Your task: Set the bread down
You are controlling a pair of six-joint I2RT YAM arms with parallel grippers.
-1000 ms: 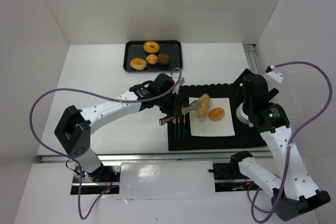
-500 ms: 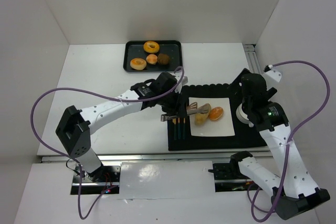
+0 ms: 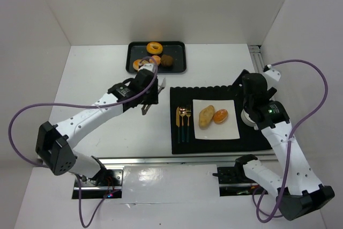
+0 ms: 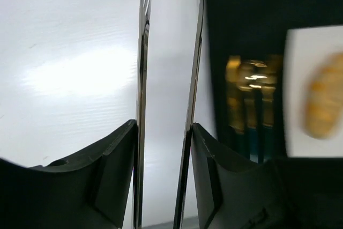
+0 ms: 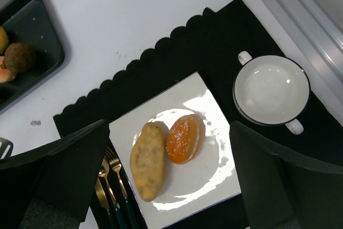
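The job looks done for this piece, I think: the long bread point(image 3: 206, 116) lies flat on its plate and nothing is holding it. More bread waits on the tray, so there may be more to carry (I can only guess that).

The biggest thing is the white table point(image 3: 96, 79). On it lies a black mat point(image 3: 214, 92) with a wavy far edge. Behind the mat, apart from it, sits the dark tray point(image 3: 183, 57). It holds a ring bread point(image 3: 154, 47), a brown ball point(image 3: 167, 60) and some orange ones partly hidden by the left arm.

The white plate point(image 3: 228, 130) sits on the mat. The long bread and a round bun point(image 3: 220, 116) lie on it side by side, touching. Just right of the plate is a white bowl point(image 5: 271, 90) with two handles and nothing in it. Left of the plate lie the gold cutlery point(image 3: 183, 123).

The right claw point(image 5: 169, 126) hangs to the right of the plate, spread wide and pinching nothing.

The left claw point(image 4: 163, 132) is over the bare table between tray and mat. It pinches the tongs point(image 4: 142, 79), whose two thin blades stand apart with nothing between them.
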